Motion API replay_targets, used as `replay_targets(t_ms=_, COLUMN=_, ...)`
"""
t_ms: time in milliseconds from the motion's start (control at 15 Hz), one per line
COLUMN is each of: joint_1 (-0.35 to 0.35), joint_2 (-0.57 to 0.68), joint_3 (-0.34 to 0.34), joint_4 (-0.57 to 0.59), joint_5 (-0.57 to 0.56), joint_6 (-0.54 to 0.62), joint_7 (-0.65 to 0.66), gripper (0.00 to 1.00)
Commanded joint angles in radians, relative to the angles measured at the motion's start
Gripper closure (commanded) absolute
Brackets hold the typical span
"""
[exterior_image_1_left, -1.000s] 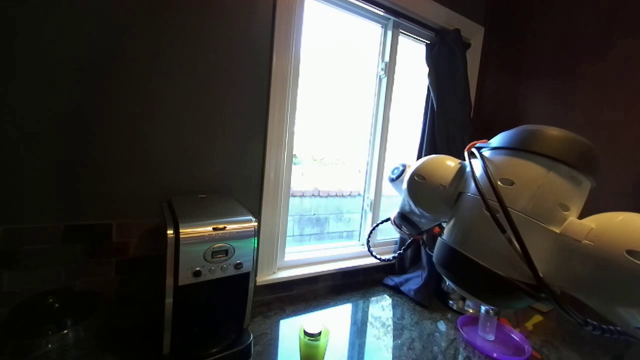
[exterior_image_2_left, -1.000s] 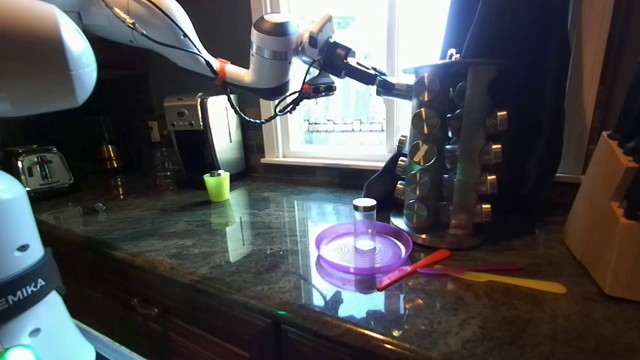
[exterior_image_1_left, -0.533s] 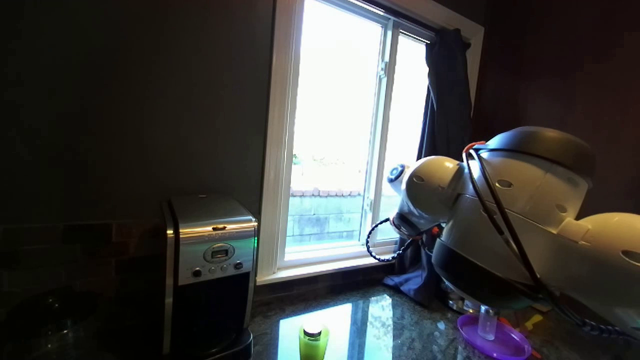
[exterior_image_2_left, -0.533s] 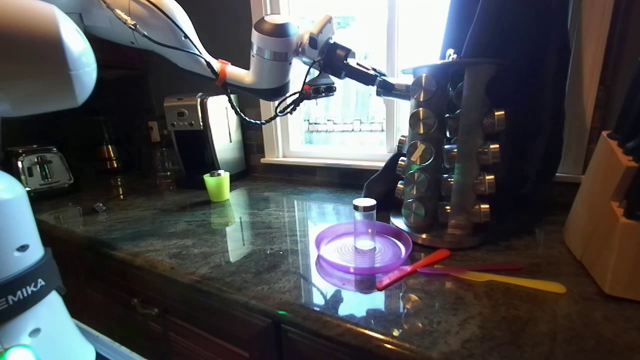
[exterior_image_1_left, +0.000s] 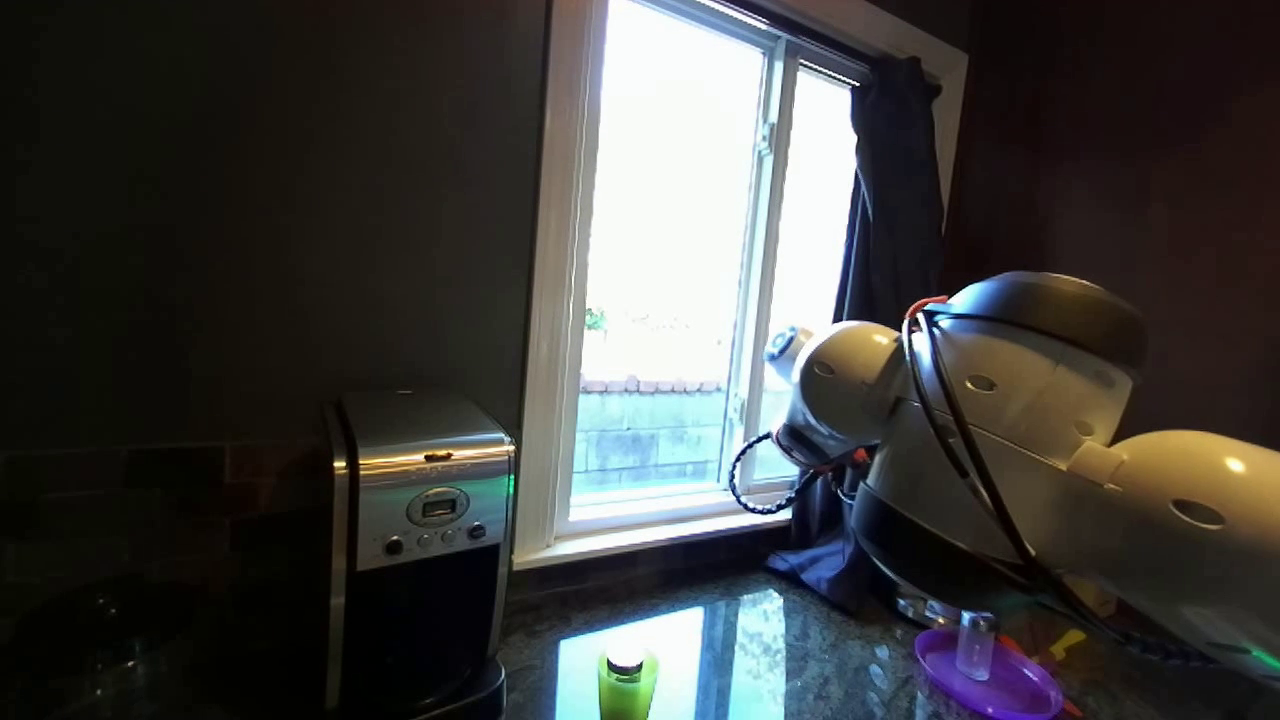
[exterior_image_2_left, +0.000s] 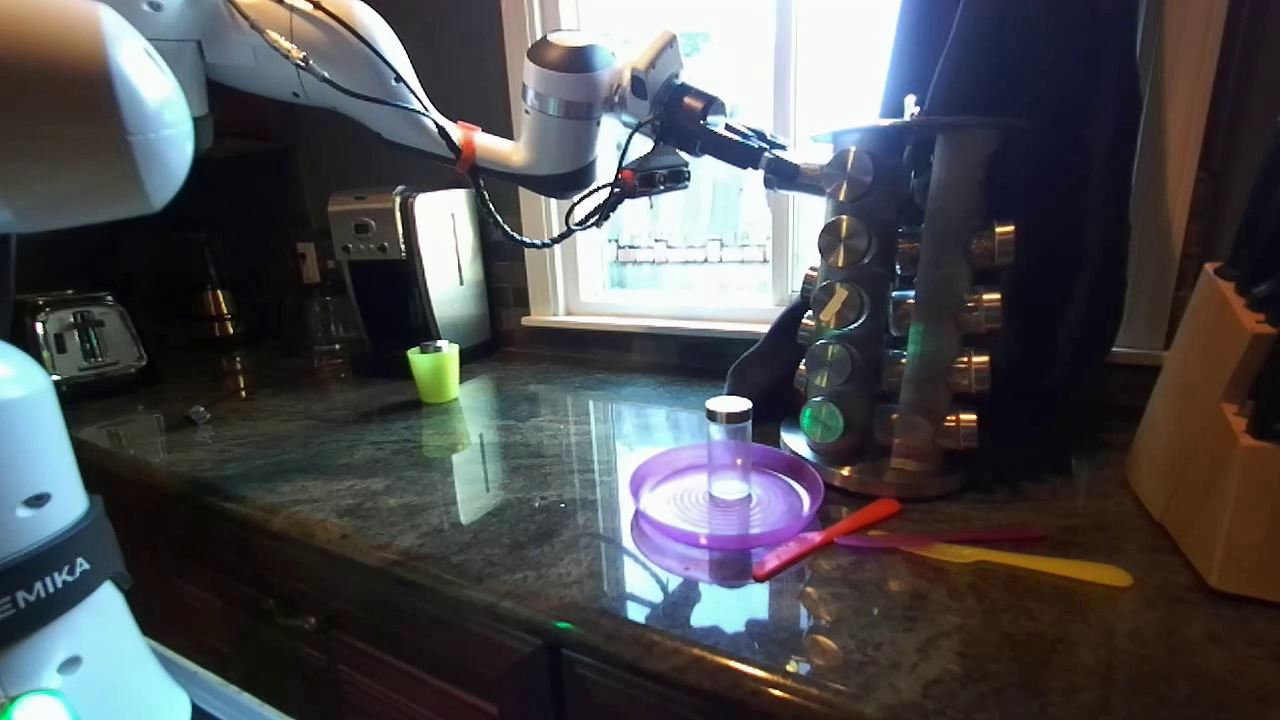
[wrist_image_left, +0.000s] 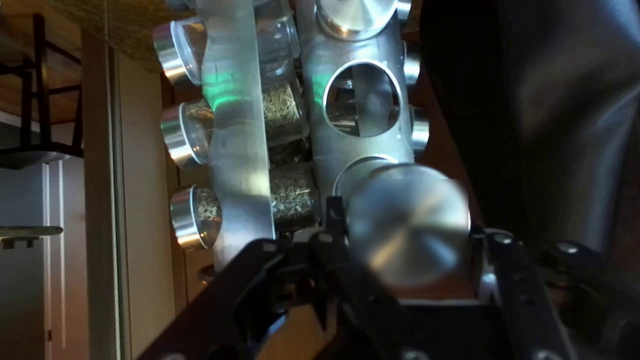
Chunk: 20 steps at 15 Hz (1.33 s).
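In the wrist view my gripper has its black fingers on both sides of a brushed silver lid, shut on a spice jar. Behind that lid the jar's glass reaches toward a round hole in the steel spice rack; how deep it sits is hidden. Above it in this view is a vacant hole, then another lidded jar. An exterior view has the gripper beside the upper left of the tall rack, the arm reaching in from the left.
A purple plate with an upright clear jar stands before the rack. Red and yellow plastic knives lie nearby, with a knife block at right. Farther left are a green cup and coffee maker.
The arm has shifted slightly rightward toward the rack in one of the exterior views. The rack has turned a little, its lower jar lids moving left. The grip looks the same.
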Motion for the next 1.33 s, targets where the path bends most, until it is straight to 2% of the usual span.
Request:
replay_targets(t_ms=0, joint_1=-0.038, joint_2=-0.022, joint_3=0.011, joint_4=0.043, joint_5=-0.003, joint_6=-0.081, joint_7=0.038, gripper=0.76)
replay_targets(t_ms=400, joint_1=-0.082, joint_2=-0.013, joint_3=0.02, joint_4=0.117, joint_5=-0.001, joint_6=-0.204, joint_7=0.023, gripper=0.76)
replay_targets(t_ms=667, joint_1=-0.098, joint_2=-0.004, joint_3=0.027, joint_4=0.141, joint_5=0.003, joint_6=-0.217, joint_7=-0.016, gripper=0.76)
replay_targets(t_ms=867, joint_1=-0.106, joint_2=-0.018, joint_3=0.029, joint_4=0.14, joint_5=0.019, joint_6=-0.166, joint_7=0.002, gripper=0.76)
replay_targets(t_ms=1000, joint_1=-0.098, joint_2=-0.017, joint_3=0.032, joint_4=0.117, joint_5=0.035, joint_6=-0.086, joint_7=0.006, gripper=0.76)
replay_targets(t_ms=1267, joint_1=-0.095, joint_2=0.07, joint_3=0.072, joint_4=0.1, joint_5=0.053, joint_6=-0.044, joint_7=-0.109, gripper=0.76)
